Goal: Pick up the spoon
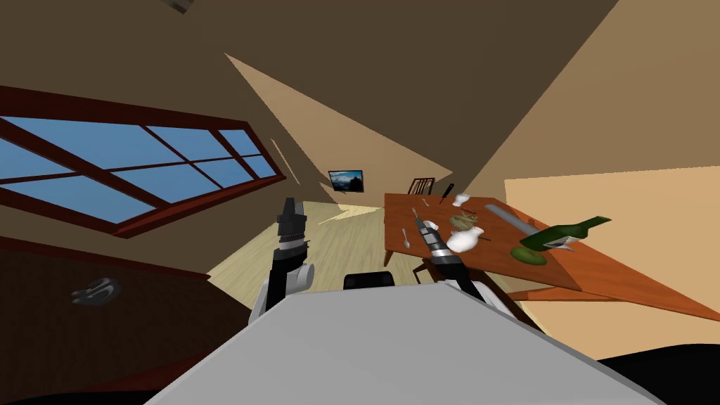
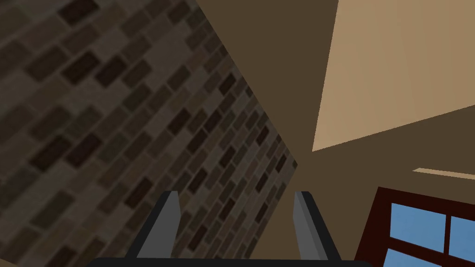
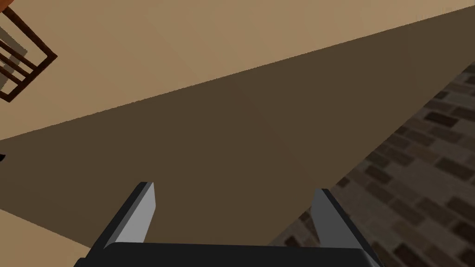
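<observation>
Right gripper (image 1: 422,225), open and empty, hovers just right of the spoon (image 1: 405,238), which lies lengthwise along the table (image 1: 555,267) edge; left gripper (image 1: 290,211), also open, is well apart.

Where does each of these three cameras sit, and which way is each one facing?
Head view: on the head, looking forward across the room at the table with the spoon; it shows the left pincer raised and the right pincer by the table's edge.
Left wrist view: on the left hand, looking along its open pincer at a brick-patterned ceiling and a window.
Right wrist view: on the right hand, looking along its open pincer at a brown surface and a chair.
Shared: the window, in the head and left wrist views.
</observation>
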`<state>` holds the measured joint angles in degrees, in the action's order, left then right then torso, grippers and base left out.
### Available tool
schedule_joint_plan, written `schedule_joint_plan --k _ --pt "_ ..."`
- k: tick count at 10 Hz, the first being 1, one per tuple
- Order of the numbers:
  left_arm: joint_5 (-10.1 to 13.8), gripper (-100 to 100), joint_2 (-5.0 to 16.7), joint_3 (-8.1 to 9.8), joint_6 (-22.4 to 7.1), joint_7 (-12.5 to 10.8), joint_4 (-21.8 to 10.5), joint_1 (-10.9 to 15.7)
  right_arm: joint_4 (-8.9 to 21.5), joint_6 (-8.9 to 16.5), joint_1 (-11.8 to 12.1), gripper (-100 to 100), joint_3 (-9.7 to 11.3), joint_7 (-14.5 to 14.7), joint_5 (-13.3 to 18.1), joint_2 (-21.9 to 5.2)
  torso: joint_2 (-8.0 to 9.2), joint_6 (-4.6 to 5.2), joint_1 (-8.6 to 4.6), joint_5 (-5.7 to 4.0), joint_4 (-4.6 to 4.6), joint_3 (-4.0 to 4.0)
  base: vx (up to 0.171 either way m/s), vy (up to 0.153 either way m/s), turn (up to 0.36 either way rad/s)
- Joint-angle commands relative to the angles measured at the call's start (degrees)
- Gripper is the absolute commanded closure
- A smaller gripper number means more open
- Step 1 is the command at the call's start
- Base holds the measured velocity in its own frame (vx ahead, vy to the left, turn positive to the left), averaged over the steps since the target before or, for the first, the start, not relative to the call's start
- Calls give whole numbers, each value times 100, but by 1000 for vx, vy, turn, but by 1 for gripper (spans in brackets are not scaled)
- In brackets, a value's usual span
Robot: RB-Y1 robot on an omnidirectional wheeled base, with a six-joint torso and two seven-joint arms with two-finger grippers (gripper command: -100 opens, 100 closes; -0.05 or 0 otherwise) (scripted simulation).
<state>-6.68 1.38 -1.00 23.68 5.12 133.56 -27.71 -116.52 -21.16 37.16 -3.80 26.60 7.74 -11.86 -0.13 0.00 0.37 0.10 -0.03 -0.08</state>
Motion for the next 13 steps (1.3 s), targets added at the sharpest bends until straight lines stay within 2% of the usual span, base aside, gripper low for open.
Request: schedule_joint_plan --k 1,2,3,5,6,7,8,9,10,11,12,13 --pt "0 0 0 0 0 0 0 0 215 101 93 -100 -61 280 110 -3 0 0 0 0 0 0 24 104 70" --pt "0 0 0 0 0 0 0 0 418 169 184 -100 -131 422 183 -19 3 -1 1 -1 1 2 46 130 102" --pt "0 0 0 0 0 0 0 0 418 169 184 -100 -131 492 183 -19 0 0 8 1 0 0 45 96 38" --pt "0 0 0 0 0 0 0 0 857 281 374 -100 -266 838 302 -39 -5 -1 -2 -1 -1 -2 69 117 125" --pt "0 0 0 0 0 0 0 0 857 281 374 -100 -266 926 302 -39 -12 -1 12 2 -2 -6 66 94 29" --pt "0 0 0 0 0 0 0 0 1085 324 473 -100 -329 1145 348 -43 -10 0 0 1 -2 -5 61 62 111" --pt "0 0 0 0 0 0 0 0 1091 324 473 -100 -329 1145 348 -43 -8 -2 -14 -2 -1 -4 44 44 51" --pt "0 0 1 1 0 0 0 0 1332 358 573 -100 -390 1357 383 -42 -2 0 -20 -4 0 -1 62 72 114" --pt "0 0 0 0 0 0 0 0 1332 358 573 -100 -390 1364 383 -42 -5 -1 -14 -3 -1 -2 54 53 51" --pt "0 0 0 1 0 0 0 0 1578 381 675 -100 -447 1575 407 -37 -4 0 -17 -3 0 -2 52 54 130" --pt "0 0 0 0 0 0 0 0 1578 381 675 -100 -447 1580 407 -37 -2 -1 -18 -4 0 -1 47 51 60" --pt "0 0 0 1 0 0 0 0 1827 393 776 -100 -500 1793 419 -27 -1 0 -18 -4 0 0 64 58 125"
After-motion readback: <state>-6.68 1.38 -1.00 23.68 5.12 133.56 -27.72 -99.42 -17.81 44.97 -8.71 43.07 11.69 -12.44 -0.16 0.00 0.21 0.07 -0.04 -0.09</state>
